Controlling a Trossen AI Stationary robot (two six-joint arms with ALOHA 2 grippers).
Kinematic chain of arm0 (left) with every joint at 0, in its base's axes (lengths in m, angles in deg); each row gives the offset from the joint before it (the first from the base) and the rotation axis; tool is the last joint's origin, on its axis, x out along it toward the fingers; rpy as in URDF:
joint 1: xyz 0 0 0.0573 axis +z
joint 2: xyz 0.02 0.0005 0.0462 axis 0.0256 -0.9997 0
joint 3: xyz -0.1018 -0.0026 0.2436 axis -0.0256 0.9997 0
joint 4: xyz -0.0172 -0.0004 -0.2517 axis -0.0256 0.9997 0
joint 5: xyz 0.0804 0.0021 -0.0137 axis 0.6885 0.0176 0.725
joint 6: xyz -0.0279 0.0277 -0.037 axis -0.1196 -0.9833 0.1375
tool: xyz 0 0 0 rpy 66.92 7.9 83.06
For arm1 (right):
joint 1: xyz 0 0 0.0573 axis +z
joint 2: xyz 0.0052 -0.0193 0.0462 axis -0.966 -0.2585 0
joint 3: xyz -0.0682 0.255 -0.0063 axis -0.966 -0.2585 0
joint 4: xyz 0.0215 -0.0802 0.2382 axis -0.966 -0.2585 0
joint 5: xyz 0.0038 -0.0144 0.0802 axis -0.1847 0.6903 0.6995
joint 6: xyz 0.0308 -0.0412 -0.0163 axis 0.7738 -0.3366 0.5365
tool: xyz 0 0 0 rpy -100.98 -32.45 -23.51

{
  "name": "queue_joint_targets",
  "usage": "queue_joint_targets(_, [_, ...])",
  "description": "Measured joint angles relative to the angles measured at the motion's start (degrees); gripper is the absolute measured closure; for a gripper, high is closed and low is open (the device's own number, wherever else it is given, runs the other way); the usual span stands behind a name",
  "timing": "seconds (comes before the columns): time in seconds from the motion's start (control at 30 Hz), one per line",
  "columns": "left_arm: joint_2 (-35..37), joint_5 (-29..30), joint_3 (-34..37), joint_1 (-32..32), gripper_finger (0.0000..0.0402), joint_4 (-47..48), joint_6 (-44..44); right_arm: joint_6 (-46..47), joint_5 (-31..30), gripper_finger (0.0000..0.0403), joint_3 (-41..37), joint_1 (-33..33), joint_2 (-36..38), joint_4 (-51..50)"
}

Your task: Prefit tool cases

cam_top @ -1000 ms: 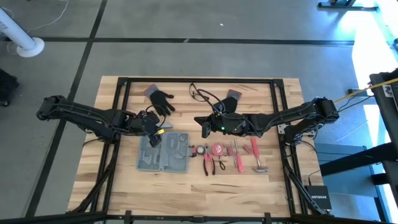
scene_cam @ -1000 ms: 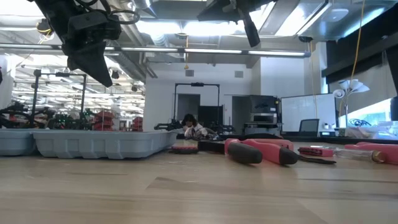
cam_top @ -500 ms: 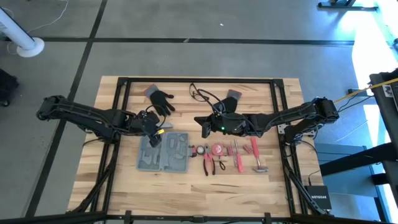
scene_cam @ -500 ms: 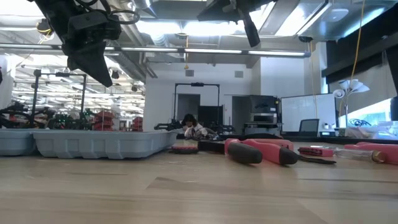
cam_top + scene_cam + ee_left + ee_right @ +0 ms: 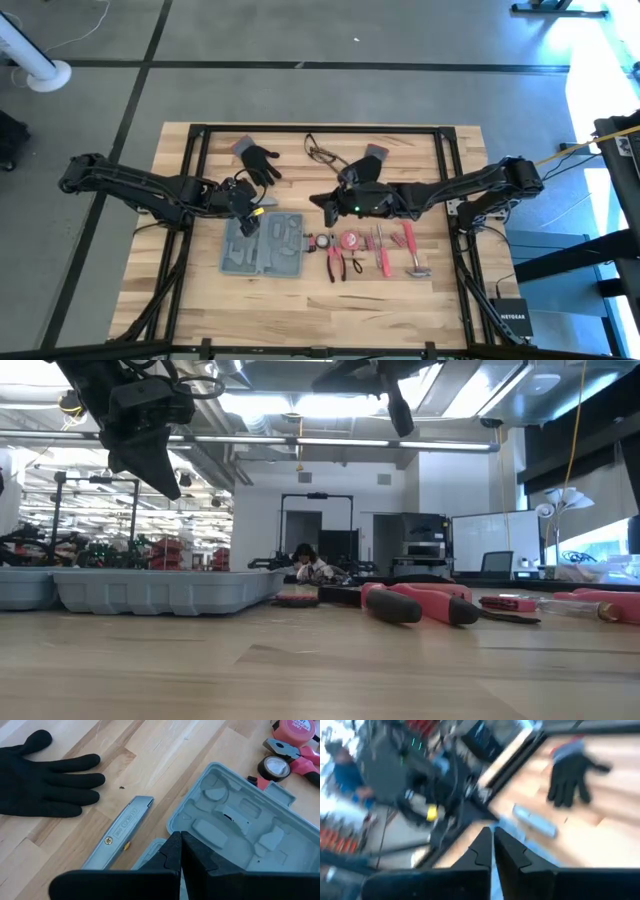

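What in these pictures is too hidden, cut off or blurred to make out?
- Tool case: left wrist view, near end hidden behind the left gripper.
- Tool case, low view: only its side wall shows; recesses hidden.
- Glove: right wrist view, blurred.
- Small red tools: high view, too small to name.

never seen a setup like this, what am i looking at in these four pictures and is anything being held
Two robot arms work at a wooden table. One camera looks straight down, one sits at table height, and one rides on each wrist. The left gripper hangs over the open blue-grey tool case; the right gripper hangs mid-table. Both have their fingers shut and hold nothing. Also lying there: two black gloves, a grey utility knife, and red-handled tools in a row.
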Motion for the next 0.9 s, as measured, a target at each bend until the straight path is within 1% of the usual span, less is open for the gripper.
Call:
queue_joint_targets(0.07, [0.00,0.00,0.00,0.00,0.0402,-0.02,-0.02,-0.09,4.65,0.0353,0.00,0.02,-1.51,-1.37])
queue_joint_targets(0.2, [0.00,0.01,0.00,0.00,0.0402,-0.01,-0.35,-3.07,10.24,0.0281,0.00,0.02,-5.87,-3.45])
queue_joint_targets(0.3, [0.00,0.00,0.00,0.02,0.0402,-0.01,0.07,-6.67,11.57,0.0229,0.00,0.02,-8.61,-6.77])
queue_joint_targets(0.37, [0.00,0.00,0.00,0.01,0.0402,0.00,0.08,-10.17,11.57,0.0208,0.00,0.00,-10.18,-9.35])
queue_joint_targets(0.43, [0.00,-0.02,0.00,0.00,0.0402,-0.02,0.04,-13.00,11.57,0.0201,-0.02,0.00,-11.75,-11.80])
queue_joint_targets(0.57, [0.00,0.00,0.00,0.02,0.0402,-0.02,0.03,-17.57,11.59,0.0206,-0.02,0.00,-14.71,-14.60])
queue_joint_targets(0.77, [0.00,0.00,0.00,0.02,0.0402,-0.02,0.04,-19.90,13.01,0.0214,-0.04,0.00,-17.91,-15.89])
queue_joint_targets(0.9, [0.00,-0.02,0.00,0.02,0.0402,-0.02,0.34,-20.12,8.44,0.0214,-0.09,-0.03,-19.16,-15.77])
